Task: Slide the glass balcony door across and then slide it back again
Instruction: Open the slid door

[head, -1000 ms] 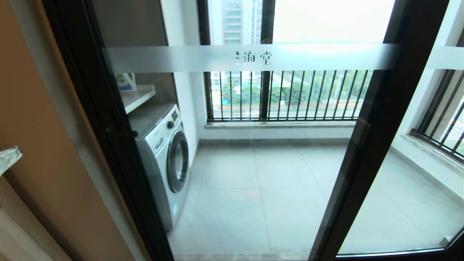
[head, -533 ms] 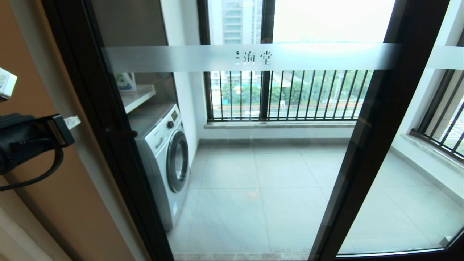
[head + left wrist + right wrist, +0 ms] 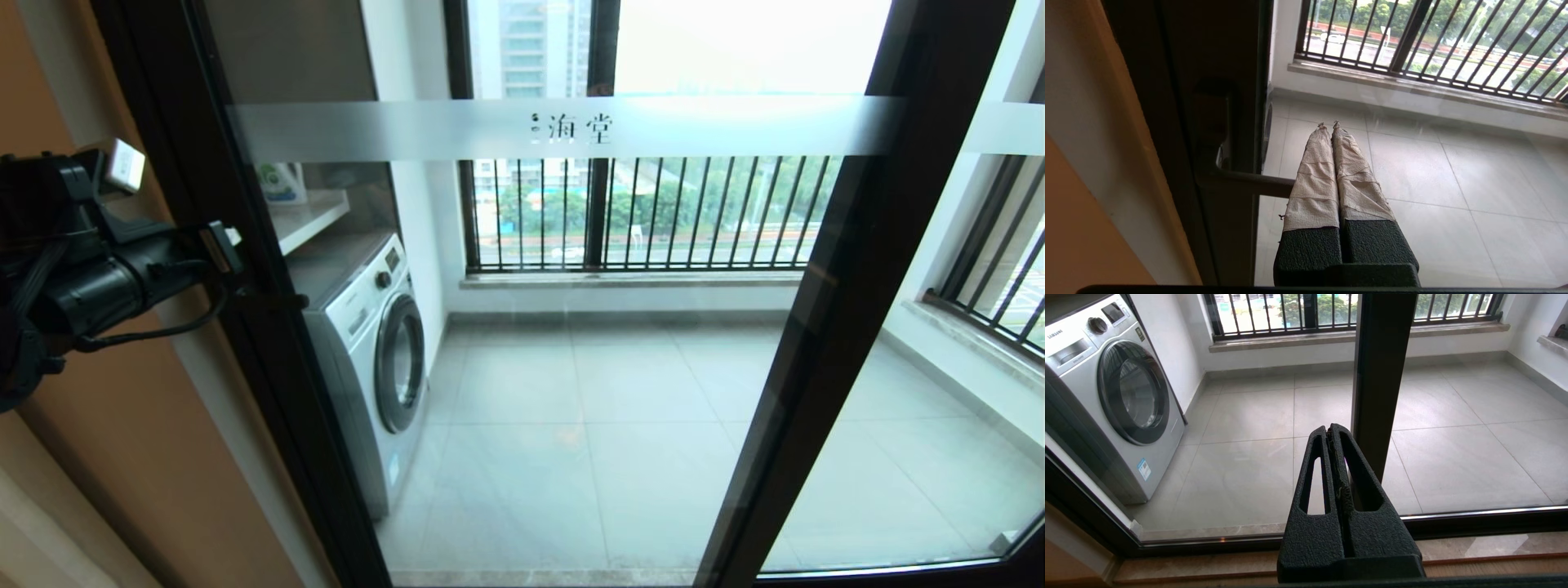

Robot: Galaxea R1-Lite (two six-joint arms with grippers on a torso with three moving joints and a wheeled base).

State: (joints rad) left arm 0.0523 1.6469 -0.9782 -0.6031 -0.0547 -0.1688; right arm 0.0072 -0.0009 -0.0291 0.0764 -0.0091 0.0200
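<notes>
Filling the frame, the door (image 3: 571, 327) was seen before a tiled balcony; the left gripper (image 3: 1328, 124), fingers together, was held beside its handle (image 3: 1249, 183); the right gripper (image 3: 1331, 433) was likewise closed.

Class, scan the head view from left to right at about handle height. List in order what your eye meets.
Left claw → door handle → washing machine → window railing → door's dark right stile → side window railing.
</notes>
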